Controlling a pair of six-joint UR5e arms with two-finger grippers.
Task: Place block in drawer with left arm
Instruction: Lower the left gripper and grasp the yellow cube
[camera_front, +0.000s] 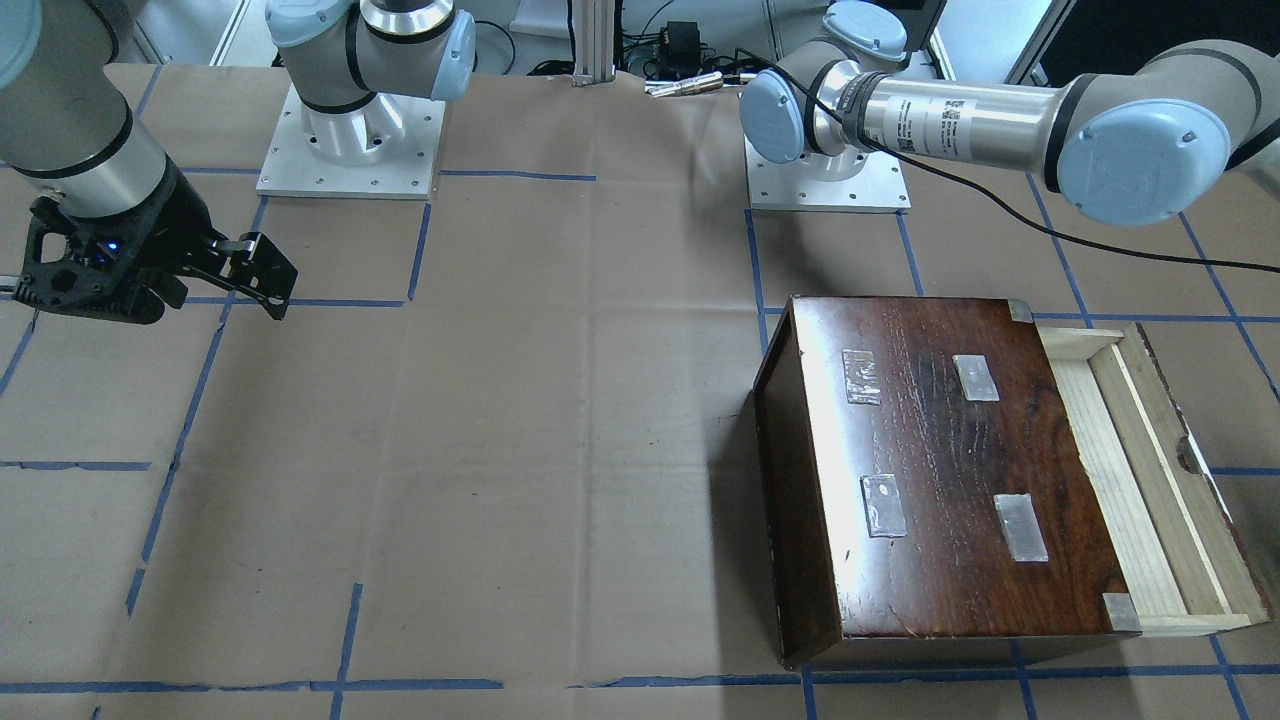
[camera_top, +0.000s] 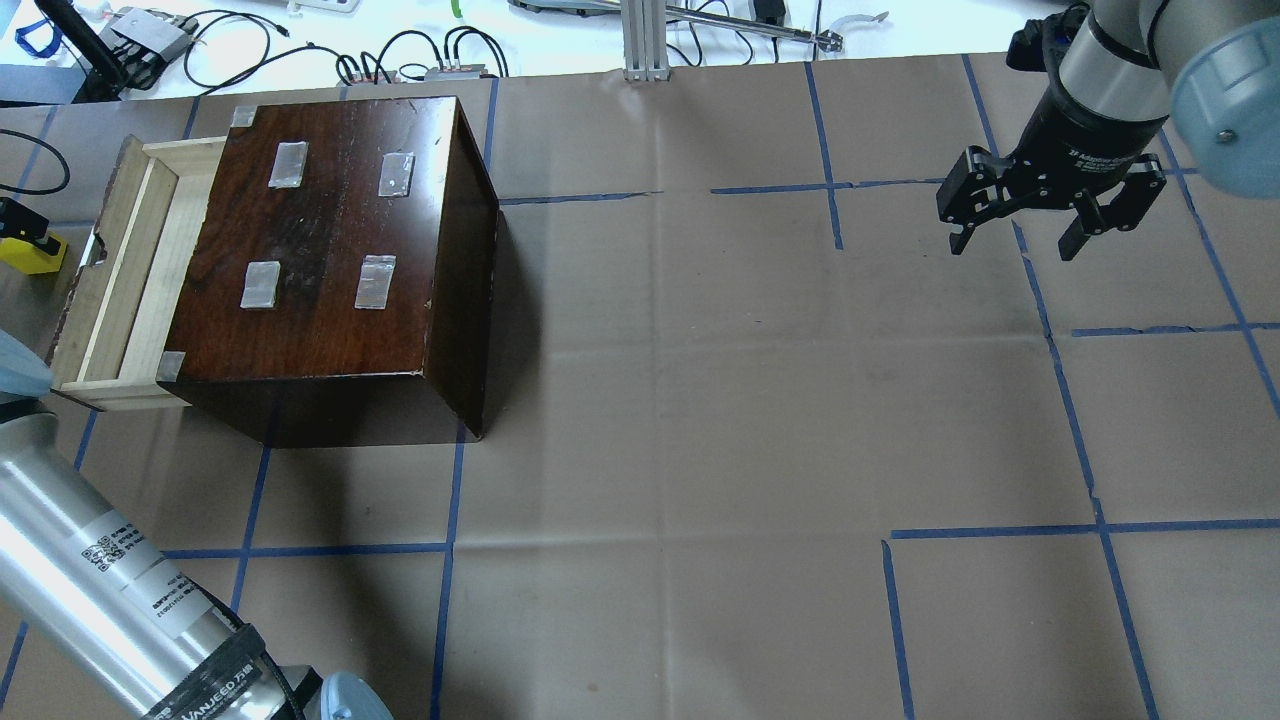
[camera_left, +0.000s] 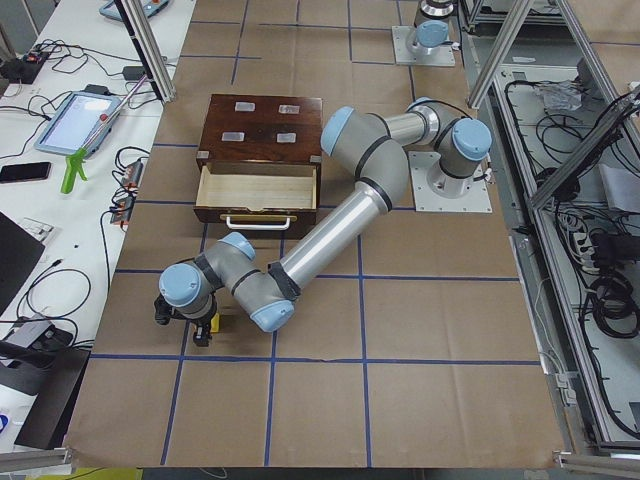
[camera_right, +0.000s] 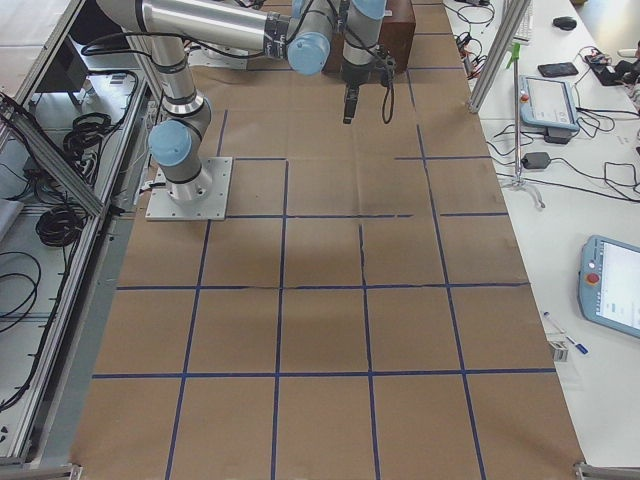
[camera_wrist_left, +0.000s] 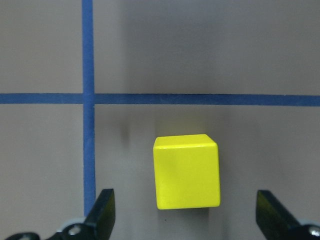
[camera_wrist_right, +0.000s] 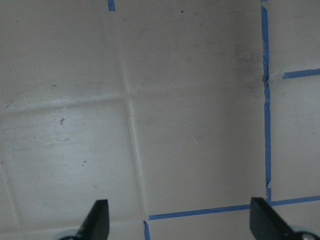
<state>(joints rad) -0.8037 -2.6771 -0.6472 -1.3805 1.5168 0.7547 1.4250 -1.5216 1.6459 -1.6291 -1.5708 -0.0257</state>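
The yellow block (camera_wrist_left: 186, 172) lies on the brown paper, seen in the left wrist view between my left gripper's (camera_wrist_left: 186, 220) open fingers, which do not touch it. The block also shows at the overhead view's left edge (camera_top: 30, 255), beyond the drawer's front. The pale wood drawer (camera_top: 120, 270) is pulled out of the dark-brown box (camera_top: 330, 250) and is empty. In the exterior left view the left gripper (camera_left: 185, 325) is over the block (camera_left: 215, 322), well in front of the drawer (camera_left: 258, 187). My right gripper (camera_top: 1020, 240) is open and empty, far across the table.
The box (camera_front: 940, 470) with tape patches stands on the robot's left half; the drawer (camera_front: 1150, 480) opens outward. Blue tape lines grid the paper. Cables and equipment lie along the table's far edge (camera_top: 400, 50). The right gripper (camera_front: 265, 280) hovers above bare paper.
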